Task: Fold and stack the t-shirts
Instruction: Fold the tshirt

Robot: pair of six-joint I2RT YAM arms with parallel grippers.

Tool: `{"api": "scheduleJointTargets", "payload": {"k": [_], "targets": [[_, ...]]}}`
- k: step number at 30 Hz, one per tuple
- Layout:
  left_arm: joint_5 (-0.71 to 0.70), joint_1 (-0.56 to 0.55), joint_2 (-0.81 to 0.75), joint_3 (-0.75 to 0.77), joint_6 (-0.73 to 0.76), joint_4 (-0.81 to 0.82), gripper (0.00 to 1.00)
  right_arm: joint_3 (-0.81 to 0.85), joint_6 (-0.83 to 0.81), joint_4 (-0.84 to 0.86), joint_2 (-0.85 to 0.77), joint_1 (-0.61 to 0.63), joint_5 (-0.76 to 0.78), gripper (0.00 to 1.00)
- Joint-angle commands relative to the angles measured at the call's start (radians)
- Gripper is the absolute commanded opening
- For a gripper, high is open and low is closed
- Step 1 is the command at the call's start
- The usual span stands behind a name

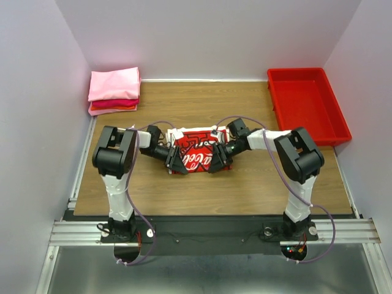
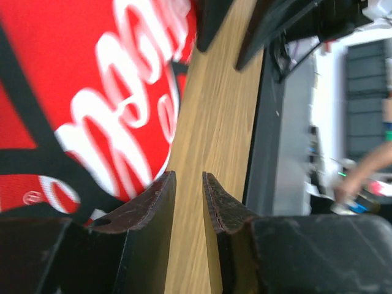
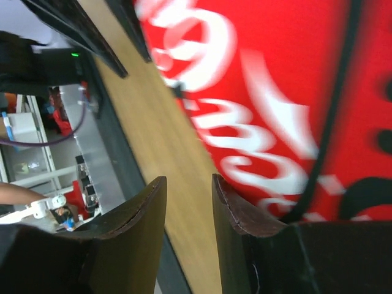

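The printed t-shirt (image 1: pixel 197 151) lies folded at the centre of the tabletop (image 1: pixel 257 184), its long axis running left to right across the top view. My left end effector (image 1: pixel 174 162) sits at its left end and my right end effector (image 1: pixel 215 162) at its right end, so both are equally near. In each wrist view the jaws stand part-open with bare wood in the gap and cloth just outside one jaw; neither grips anything. I judge each must shift inward onto the cloth. The pink stack (image 1: pixel 114 90) lies in the upper left.
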Motion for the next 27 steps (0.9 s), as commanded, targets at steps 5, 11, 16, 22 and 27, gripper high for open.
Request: {"api": "scheduleJointTargets", "payload": {"k": [5, 11, 16, 22, 27], "targets": [[-0.043, 0.107, 0.201, 0.101, 0.056, -0.148, 0.36, -0.01, -0.11, -0.001, 0.12, -0.135, 0.058, 0.4], [-0.067, 0.19, 0.124, 0.129, 0.126, -0.208, 0.37, 0.028, -0.102, -0.038, 0.106, -0.151, 0.037, 0.4], [-0.187, 0.268, -0.106, 0.146, 0.217, -0.293, 0.4, 0.075, -0.084, -0.069, -0.042, -0.135, 0.037, 0.43], [-0.408, 0.401, -0.504, 0.137, 0.173, -0.201, 0.48, 0.158, -0.148, -0.098, -0.199, -0.025, 0.299, 0.5], [-0.53, 0.487, -0.734, 0.153, 0.062, -0.102, 0.8, 0.22, -0.251, -0.096, -0.216, 0.128, 0.61, 0.51]]}}
